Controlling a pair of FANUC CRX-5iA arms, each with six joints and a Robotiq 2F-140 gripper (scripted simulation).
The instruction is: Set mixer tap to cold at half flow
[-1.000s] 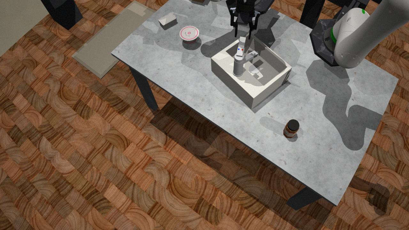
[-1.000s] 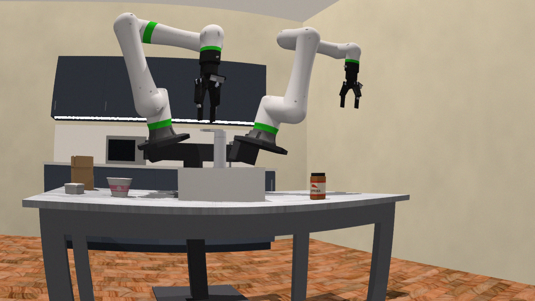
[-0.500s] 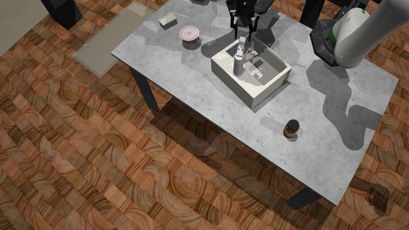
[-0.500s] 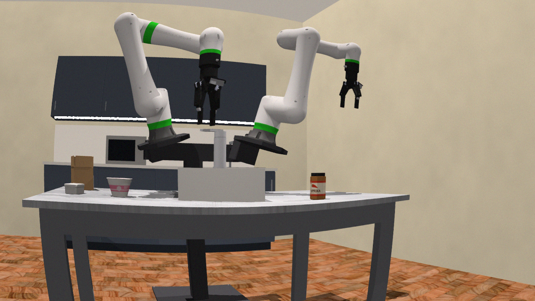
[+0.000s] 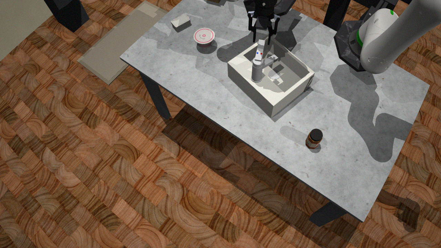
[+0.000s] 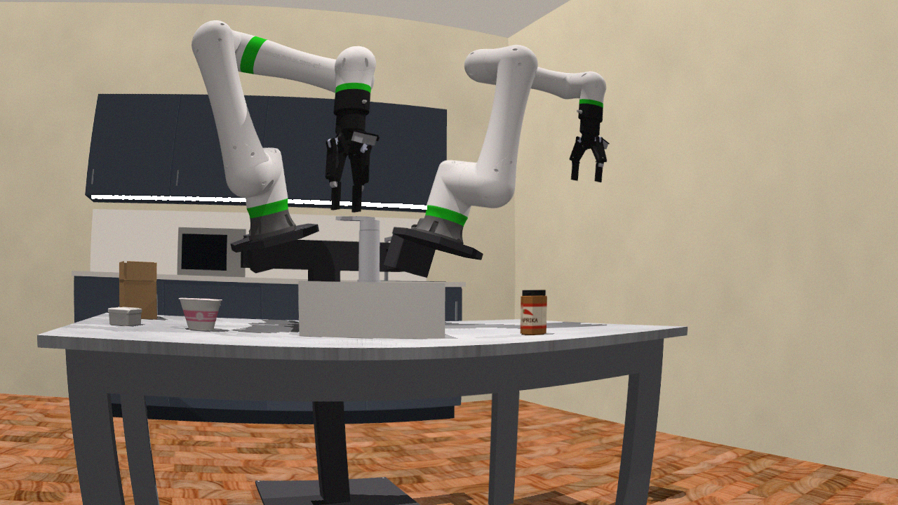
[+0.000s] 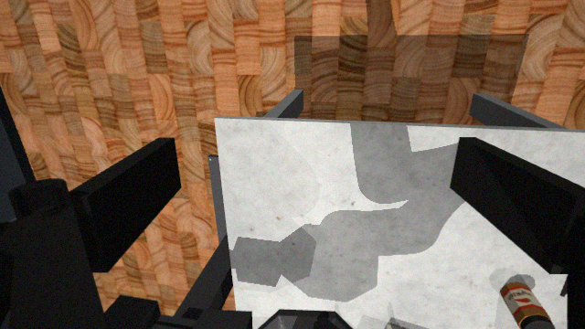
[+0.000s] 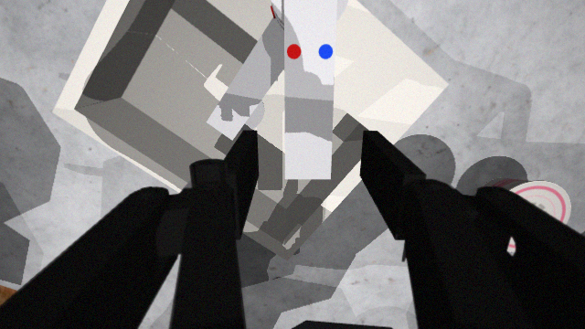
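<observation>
The tap body [image 5: 256, 73] [image 6: 369, 251] stands upright on the pale sink [image 5: 249, 88] [image 6: 370, 311]. Its flat white lever [image 5: 259, 47] [image 6: 351, 218] [image 8: 308, 114] looks about level and points toward the robot side. The blue dot [image 5: 257, 53] [image 8: 325, 51] and red dot [image 5: 261, 53] [image 8: 293, 51] sit side by side on it. My right gripper [image 5: 261, 42] [image 6: 346, 210] [image 8: 309, 153] is partly open and empty, just above the lever's free end, with a finger to each side in the wrist view. My left gripper [image 6: 586, 180] [image 7: 315, 163] is wide open and empty, high and far from the tap.
A paprika jar [image 5: 313, 142] [image 6: 532, 313] [image 7: 523, 299] stands on the table [image 5: 215, 107]. On the other side of the sink are a bowl [image 5: 203, 35] [image 6: 200, 315] [image 8: 546, 201], a small pale box [image 5: 181, 20] [image 6: 125, 316] and a brown carton [image 6: 137, 292].
</observation>
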